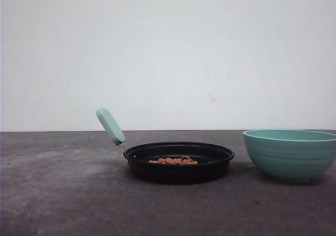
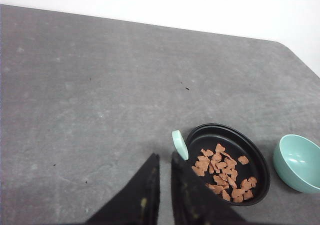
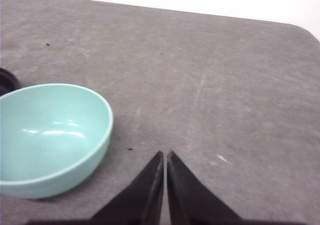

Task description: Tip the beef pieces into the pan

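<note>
The black pan [image 1: 179, 161] sits on the grey surface [image 1: 63, 194] holding the beef pieces [image 1: 174, 160]; the teal bowl [image 1: 290, 153] to its right is empty. The left claw [image 2: 162, 157] hangs nearly closed, holding nothing, well away from the pan's mint handle [image 2: 179, 144], which angles up and leftward. The right claw [image 3: 164, 155], closed and holding nothing, hovers near the bowl.

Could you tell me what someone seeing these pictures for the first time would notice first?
Most likely the black pan near the middle of the grey table, with reddish-brown beef pieces scattered inside it and its mint-green handle slanting up toward the robot's left. Next comes the teal bowl, upright and empty, standing apart from the pan on the right. Both grippers, left and right, hold nothing and look closed.
</note>
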Tool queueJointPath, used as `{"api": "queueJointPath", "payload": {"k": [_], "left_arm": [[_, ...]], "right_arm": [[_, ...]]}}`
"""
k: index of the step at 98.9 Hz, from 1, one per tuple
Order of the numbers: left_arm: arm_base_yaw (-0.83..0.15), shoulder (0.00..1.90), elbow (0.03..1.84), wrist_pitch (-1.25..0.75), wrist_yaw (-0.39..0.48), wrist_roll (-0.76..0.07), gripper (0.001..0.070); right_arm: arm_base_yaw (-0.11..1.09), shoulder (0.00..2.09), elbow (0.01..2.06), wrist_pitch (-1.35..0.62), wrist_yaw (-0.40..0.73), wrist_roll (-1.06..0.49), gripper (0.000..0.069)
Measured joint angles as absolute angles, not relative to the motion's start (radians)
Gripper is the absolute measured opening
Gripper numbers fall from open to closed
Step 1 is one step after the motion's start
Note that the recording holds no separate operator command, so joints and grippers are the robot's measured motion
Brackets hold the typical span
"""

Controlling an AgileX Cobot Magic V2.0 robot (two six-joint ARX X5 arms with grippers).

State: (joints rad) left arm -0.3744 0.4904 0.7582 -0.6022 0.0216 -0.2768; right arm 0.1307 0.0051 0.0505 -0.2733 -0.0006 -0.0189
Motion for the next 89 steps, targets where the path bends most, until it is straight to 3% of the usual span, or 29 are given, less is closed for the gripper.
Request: {"api": "queueJointPath", "payload": {"k": [89], "left_arm": [[-0.374,0.476,0.758,-0.601,0.017,-0.273,0.0014]], "right_arm": [[0.135,0.005,0.050,-0.271,0.000,-0.019,0.0011]]}}
